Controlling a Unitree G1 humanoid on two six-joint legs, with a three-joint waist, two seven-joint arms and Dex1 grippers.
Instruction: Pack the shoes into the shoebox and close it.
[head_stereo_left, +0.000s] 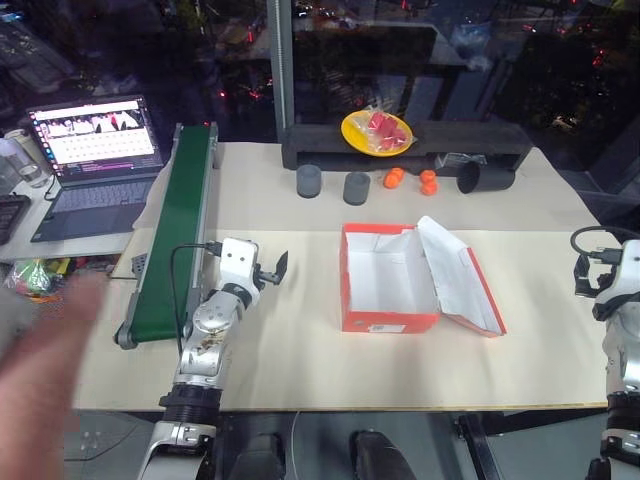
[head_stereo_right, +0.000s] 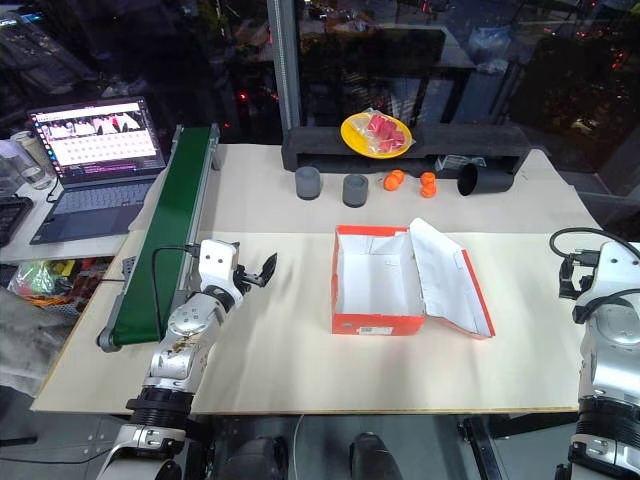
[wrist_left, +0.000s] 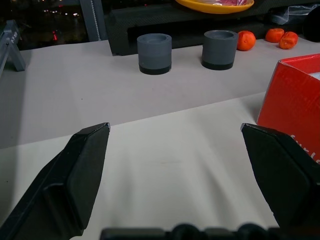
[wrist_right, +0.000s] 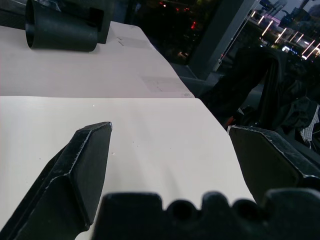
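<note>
Left eye view: shoebox (head_stereo_left: 388, 318) open mid-table (head_stereo_left: 300, 360).

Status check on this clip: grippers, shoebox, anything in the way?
Left gripper open, empty, beside the shoebox. Right gripper open, empty, at table edge. Shoebox open, empty, lid flopped right. Blurred hand near left edge.

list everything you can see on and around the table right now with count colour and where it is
shoebox: 1, red-orange, white inside, mid-table, lid open to its right
cups: 2, grey, upright behind box
cylinder: 1, black, on its side, far right
small fruits: 4, orange, between cups and cylinder
plate: 1, yellow, on black shelf
conveyor: 1, green, left edge
laptop: 1, open, far left
left hand: open, empty
right hand: open, empty
</note>
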